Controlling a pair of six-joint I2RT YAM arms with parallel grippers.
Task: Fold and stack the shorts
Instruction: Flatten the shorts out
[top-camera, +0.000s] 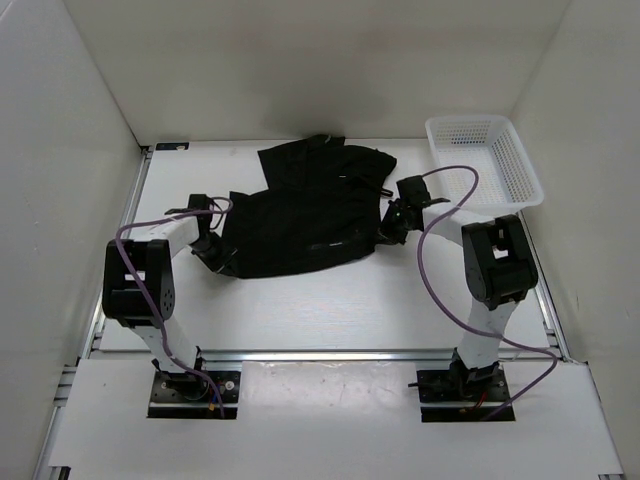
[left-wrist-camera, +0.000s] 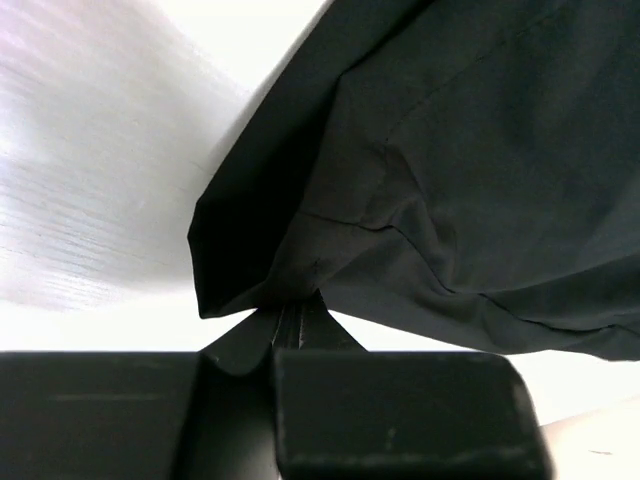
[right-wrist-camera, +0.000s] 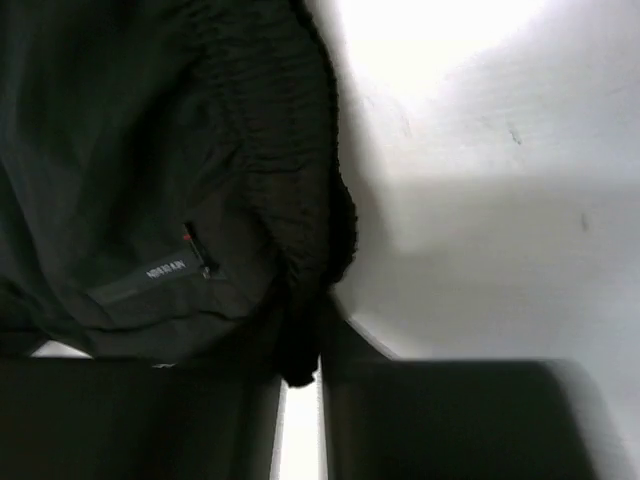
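The black two-finger left gripper (top-camera: 213, 252) is pinched tight on a smooth hem corner at the left edge of the matte black soft-cloth shorts (top-camera: 300, 215); only the left wrist view shows this grip closely. The shorts lie rumpled on the white table (top-camera: 330, 310). At their right edge the black right gripper (top-camera: 392, 228) clamps the gathered, ribbed waistband, whose small label shows clearly only in the right wrist view. A white plastic mesh basket (top-camera: 520, 170) sits just beyond the shorts' far right corner.
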